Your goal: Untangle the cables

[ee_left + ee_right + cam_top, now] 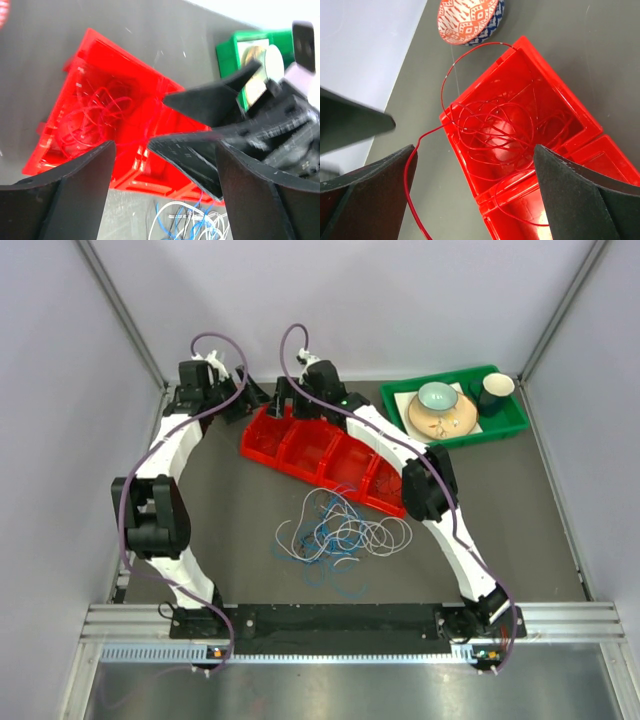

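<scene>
Right wrist view showed red cables coiled in the red tray, one loop trailing over its rim; left tool and right tool, both spread empty, crowded above, risked colliding or snagging it.

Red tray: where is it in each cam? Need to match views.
Top external: red tray, centre, behind the loose cable pile.
Left wrist: tray in the left half.
Right wrist: tray, centre to lower right.
Shared landmark: red wire coil in its end compartment, both wrist views; not discernible from above.
</scene>
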You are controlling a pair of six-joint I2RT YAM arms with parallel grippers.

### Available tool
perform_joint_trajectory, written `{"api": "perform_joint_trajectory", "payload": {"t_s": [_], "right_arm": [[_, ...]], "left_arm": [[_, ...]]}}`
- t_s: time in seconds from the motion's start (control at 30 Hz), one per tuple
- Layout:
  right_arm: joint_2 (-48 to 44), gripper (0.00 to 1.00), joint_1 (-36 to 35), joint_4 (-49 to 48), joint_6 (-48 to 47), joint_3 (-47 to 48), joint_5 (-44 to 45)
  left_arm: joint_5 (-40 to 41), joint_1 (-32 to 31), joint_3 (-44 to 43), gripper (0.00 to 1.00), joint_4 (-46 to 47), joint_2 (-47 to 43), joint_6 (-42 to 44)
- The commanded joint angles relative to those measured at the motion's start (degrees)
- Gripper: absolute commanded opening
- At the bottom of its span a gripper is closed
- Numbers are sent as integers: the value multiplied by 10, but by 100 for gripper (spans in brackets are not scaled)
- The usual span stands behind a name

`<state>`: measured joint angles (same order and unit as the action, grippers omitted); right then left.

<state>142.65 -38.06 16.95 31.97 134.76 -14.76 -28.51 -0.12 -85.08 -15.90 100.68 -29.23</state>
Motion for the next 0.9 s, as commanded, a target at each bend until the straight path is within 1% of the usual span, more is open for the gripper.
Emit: {"api": "perform_joint_trajectory", "payload": {"t_s": [0.0, 0.13, 0.27, 0.37, 0.43, 0.5, 0.53, 0.6, 0.87], "right_arm": [[-16, 98, -4, -10, -20, 9, -7], [-22, 98, -4, -10, -22, -1, -8], [-20, 98, -3, -11, -18, -1, -11], [-20, 98, -2, -10, -14, -1, -15], [-21, 98, -1, -11, -12, 0, -18], [-20, 98, 0, -12, -13, 3, -18], [-21, 98, 1, -12, -11, 3, -18], [-20, 98, 2, -13, -11, 6, -17], [-20, 98, 4, -11, -9, 9, -24]], "left_arm": [[15, 21, -1, 85, 76, -4, -37], [1, 21, -11, 85, 74, 23, -36], [-15, 25, -8, 83, 71, 37, -16], [-34, 42, 31, 83, 96, 25, -3], [-27, 45, 53, 83, 91, 13, 38], [-27, 45, 74, 84, 99, 5, 61], [-23, 46, 93, 85, 119, 0, 60], [-19, 46, 105, 84, 135, 1, 40], [-44, 46, 85, 78, 154, 43, 0]]}}
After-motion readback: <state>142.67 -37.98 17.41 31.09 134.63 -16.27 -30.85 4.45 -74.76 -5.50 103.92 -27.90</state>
